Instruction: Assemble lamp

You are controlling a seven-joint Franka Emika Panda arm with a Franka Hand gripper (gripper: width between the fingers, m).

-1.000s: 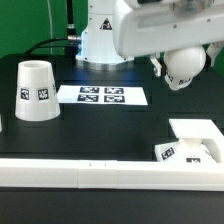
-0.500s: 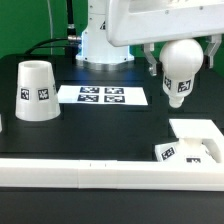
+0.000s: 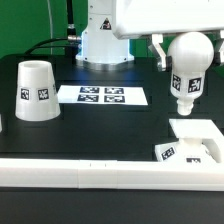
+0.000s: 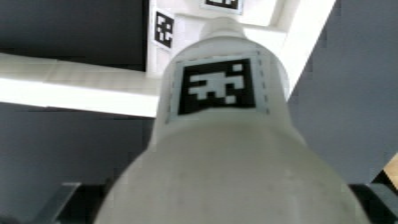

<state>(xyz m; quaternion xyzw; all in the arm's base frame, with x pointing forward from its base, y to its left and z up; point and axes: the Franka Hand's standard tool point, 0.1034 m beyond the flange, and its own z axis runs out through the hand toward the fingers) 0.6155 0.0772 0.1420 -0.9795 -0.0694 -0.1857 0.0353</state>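
Observation:
My gripper is shut on the white bulb. It grips the ball head and the tagged stem hangs straight down, a little above the flat square base at the exterior view's right. In the wrist view the bulb fills most of the picture, with the dark fingertips at its sides and part of the tagged base beyond its tip. The tapered shade stands wide end down at the exterior view's left, far from the gripper.
The marker board lies flat on the black table between the shade and the gripper. A long white rail runs along the table's front edge; the base sits against it. The robot's base stands at the back.
The bulb has turned with the gripper from tilted to stem straight down. It has moved toward the exterior view's right and now hangs over the base.

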